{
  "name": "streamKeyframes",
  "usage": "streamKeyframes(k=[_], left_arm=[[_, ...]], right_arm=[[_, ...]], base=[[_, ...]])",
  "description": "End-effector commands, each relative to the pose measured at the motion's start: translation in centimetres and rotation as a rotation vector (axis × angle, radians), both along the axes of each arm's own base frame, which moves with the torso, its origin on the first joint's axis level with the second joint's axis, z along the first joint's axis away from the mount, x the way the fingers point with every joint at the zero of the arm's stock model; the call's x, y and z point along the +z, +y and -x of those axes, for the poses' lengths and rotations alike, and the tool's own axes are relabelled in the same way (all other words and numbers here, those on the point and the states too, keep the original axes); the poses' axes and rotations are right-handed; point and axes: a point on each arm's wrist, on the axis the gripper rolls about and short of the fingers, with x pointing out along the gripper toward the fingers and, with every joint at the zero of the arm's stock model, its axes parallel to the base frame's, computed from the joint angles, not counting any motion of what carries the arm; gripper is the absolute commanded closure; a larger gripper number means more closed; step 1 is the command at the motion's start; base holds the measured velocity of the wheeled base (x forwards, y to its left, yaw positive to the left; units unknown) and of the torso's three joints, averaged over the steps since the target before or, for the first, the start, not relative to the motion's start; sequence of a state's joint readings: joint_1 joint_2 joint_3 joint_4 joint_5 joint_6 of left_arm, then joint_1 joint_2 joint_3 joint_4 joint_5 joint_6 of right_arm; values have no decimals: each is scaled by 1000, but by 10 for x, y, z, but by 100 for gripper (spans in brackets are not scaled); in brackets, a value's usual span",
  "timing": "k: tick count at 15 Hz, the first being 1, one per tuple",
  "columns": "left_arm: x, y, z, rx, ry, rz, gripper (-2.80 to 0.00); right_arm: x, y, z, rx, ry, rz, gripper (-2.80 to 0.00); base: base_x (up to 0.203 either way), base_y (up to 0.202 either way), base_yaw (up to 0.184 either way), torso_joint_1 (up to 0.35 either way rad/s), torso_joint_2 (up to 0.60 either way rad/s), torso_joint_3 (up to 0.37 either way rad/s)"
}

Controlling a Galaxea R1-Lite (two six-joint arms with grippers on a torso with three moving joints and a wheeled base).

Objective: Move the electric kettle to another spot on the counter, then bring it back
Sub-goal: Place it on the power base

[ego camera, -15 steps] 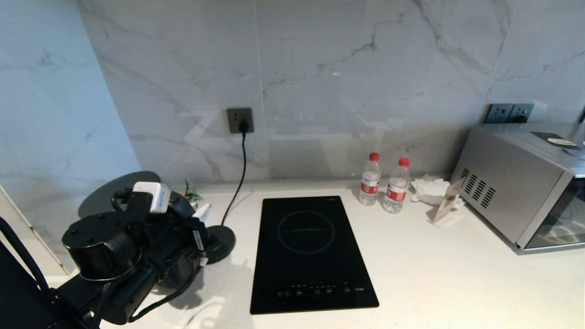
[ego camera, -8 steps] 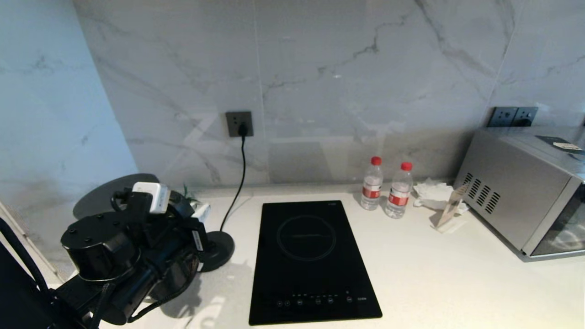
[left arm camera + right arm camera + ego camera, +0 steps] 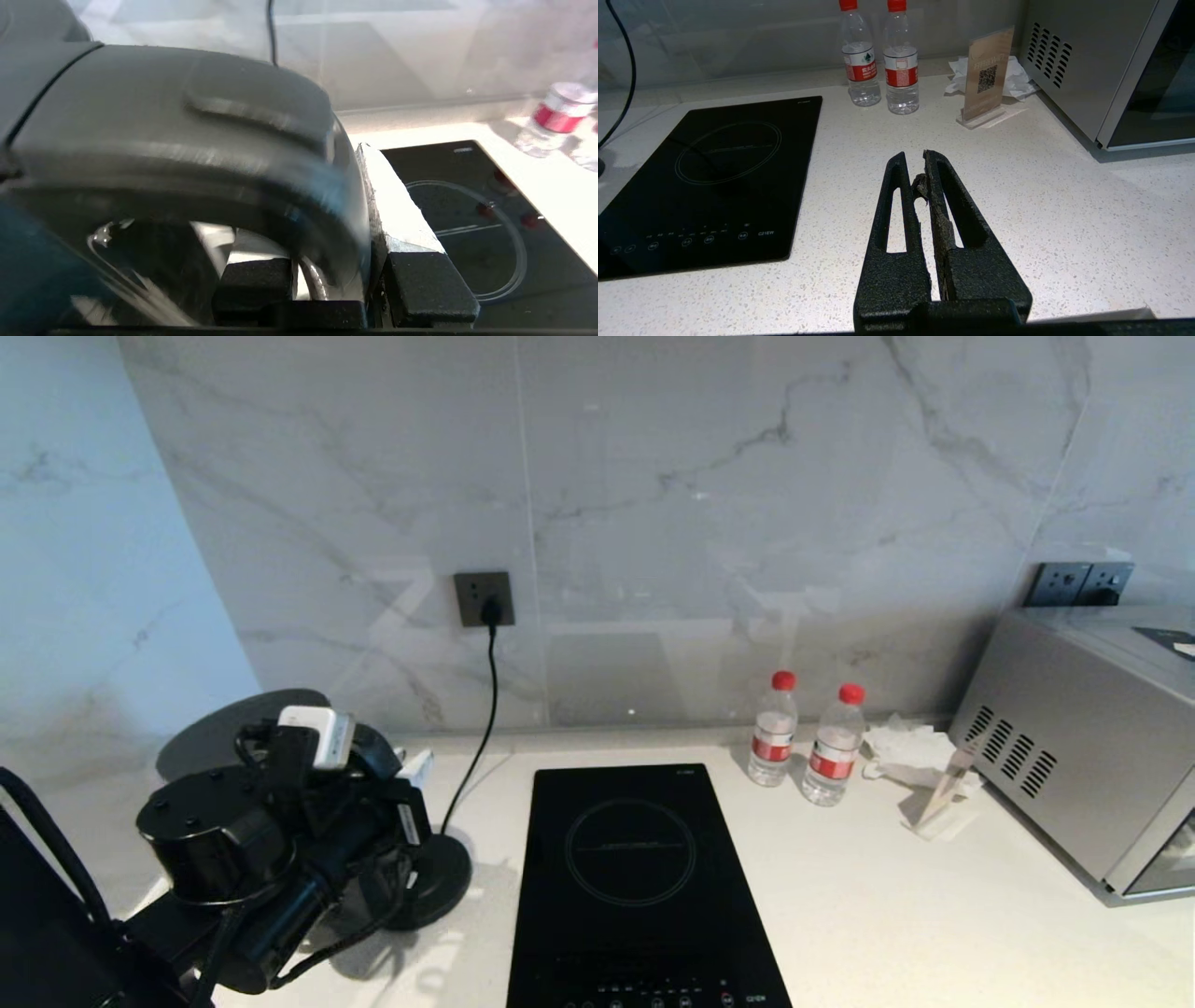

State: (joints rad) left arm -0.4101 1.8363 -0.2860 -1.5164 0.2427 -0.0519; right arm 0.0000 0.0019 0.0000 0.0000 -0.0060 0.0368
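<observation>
Black plastic is filling the left wrist view: the looped handle of the electric kettle [image 3: 187, 140] is sitting between the fingers of the left gripper [image 3: 343, 280], whose jaws are clamped on it, with a pale finger pad [image 3: 397, 210] pressing its flank. In the head view the left gripper [image 3: 364, 831] is reaching in from the near left with its wrist roughly level, and the bulky forearm is covering most of the kettle; only the dark-grey lid [image 3: 224, 733] is peeking out behind it. The kettle is standing or hanging at the left end of the counter [image 3: 887, 896], just beside the round base disc [image 3: 439, 887], whose cord is running up to the wall socket [image 3: 484, 598]; whether its bottom is touching the worktop I cannot tell. Judging by this, the carrying step is under way, and the next move is calling for a steady, upright transfer to bare worktop clear of the hob [image 3: 639, 887]. Out of the head view, the right gripper [image 3: 920, 175] is hanging parked over the counter, jaws together and holding nothing. Further back, two water bottles [image 3: 803, 739] are standing by the wall.
</observation>
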Motion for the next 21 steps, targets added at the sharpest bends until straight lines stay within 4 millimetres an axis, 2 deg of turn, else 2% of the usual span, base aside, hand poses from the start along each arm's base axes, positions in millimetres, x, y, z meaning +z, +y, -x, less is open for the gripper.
streamKeyframes(k=[1, 3, 8, 15, 21], left_arm=[[-5, -7, -10, 18, -1, -2, 0], [-7, -22, -27, 116, -24, 0, 0], [-20, -49, -43, 123, -27, -41, 0], [-52, -70, -67, 134, 8, -69, 0], [-66, -80, -89, 145, -7, -92, 0]], right_arm=[[0, 0, 0, 0, 0, 0, 0], [0, 0, 0, 0, 0, 0, 0], [0, 0, 0, 0, 0, 0, 0], [0, 0, 0, 0, 0, 0, 0], [0, 0, 0, 0, 0, 0, 0]], base=[[0, 0, 0, 0, 0, 0], [0, 0, 0, 0, 0, 0], [0, 0, 0, 0, 0, 0], [0, 0, 0, 0, 0, 0], [0, 0, 0, 0, 0, 0]])
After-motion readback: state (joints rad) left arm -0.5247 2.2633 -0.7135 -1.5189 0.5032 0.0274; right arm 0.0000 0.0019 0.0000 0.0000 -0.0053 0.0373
